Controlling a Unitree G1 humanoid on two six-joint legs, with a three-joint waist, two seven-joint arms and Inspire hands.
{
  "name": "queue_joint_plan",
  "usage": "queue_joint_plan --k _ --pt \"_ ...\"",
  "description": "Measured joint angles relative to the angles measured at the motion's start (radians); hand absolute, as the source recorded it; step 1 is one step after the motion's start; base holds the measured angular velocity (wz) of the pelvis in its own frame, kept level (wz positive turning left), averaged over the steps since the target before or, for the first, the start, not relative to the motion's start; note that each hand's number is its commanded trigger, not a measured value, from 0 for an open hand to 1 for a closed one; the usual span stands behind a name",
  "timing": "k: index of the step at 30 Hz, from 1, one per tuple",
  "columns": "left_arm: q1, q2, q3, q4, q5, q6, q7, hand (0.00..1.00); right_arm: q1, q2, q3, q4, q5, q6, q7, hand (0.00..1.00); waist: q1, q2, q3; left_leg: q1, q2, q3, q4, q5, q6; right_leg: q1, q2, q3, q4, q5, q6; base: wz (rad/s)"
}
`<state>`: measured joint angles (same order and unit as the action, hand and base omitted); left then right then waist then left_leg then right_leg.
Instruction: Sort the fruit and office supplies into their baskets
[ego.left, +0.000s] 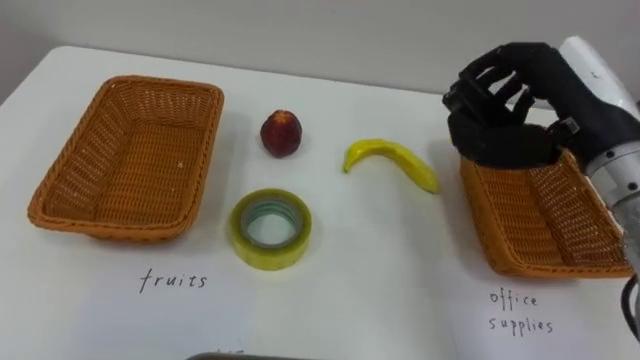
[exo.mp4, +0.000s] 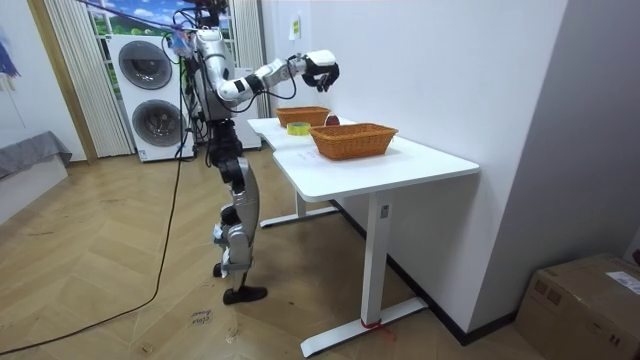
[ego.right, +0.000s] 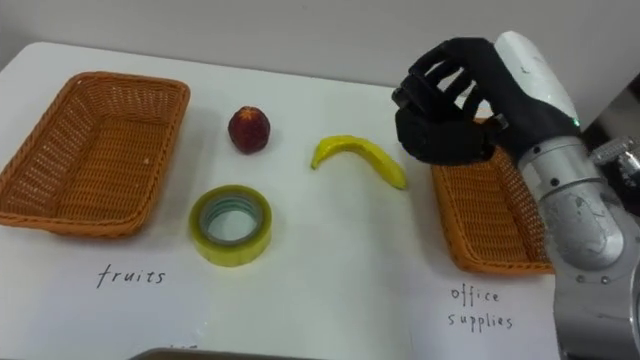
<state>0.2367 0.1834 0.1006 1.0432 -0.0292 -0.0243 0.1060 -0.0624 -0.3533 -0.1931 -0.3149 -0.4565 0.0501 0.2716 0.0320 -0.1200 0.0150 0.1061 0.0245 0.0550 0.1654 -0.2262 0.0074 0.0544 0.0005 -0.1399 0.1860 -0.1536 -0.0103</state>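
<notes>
Banana left of right hand

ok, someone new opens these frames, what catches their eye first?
The robot's black right hand hovers, fingers curled, over a corner of the woven orange basket labelled office supplies at the table's right. Between it and the empty matching basket labelled fruits on the left, a yellow banana, a dark red round fruit and a yellow roll of tape lie unsorted on the white table.
</notes>
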Motion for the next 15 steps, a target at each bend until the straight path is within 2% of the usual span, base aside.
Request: queue_joint_plan --k 2,6,15 --pt "0.0 -0.001 0.0 0.0 0.0 -0.008 0.002 0.0 -0.002 0.0 0.0 0.02 0.026 -0.016 -0.031 1.0 -0.001 -0.003 0.0022 -0.001 0.0 0.0 -0.001 0.0 0.0 -0.001 0.0 -0.001 -0.001 0.0 0.0 0.0" --pt "0.0 -0.006 0.001 -0.003 0.0 -0.01 0.023 0.0 -0.007 -0.003 -0.001 0.063 0.085 -0.019 -0.099 1.0 -0.002 -0.004 0.0017 -0.007 0.0 -0.002 -0.003 0.0 0.0 -0.005 0.0 -0.003 -0.003 0.0 0.0 0.0" --pt "0.009 -0.019 0.002 -0.042 0.0 -0.008 0.042 0.0 -0.004 -0.004 -0.001 0.168 0.103 -0.014 -0.177 1.0 -0.011 -0.003 -0.0071 -0.008 0.001 -0.004 0.0 0.0 0.0 -0.006 -0.001 -0.01 -0.003 0.0 0.0 0.01"
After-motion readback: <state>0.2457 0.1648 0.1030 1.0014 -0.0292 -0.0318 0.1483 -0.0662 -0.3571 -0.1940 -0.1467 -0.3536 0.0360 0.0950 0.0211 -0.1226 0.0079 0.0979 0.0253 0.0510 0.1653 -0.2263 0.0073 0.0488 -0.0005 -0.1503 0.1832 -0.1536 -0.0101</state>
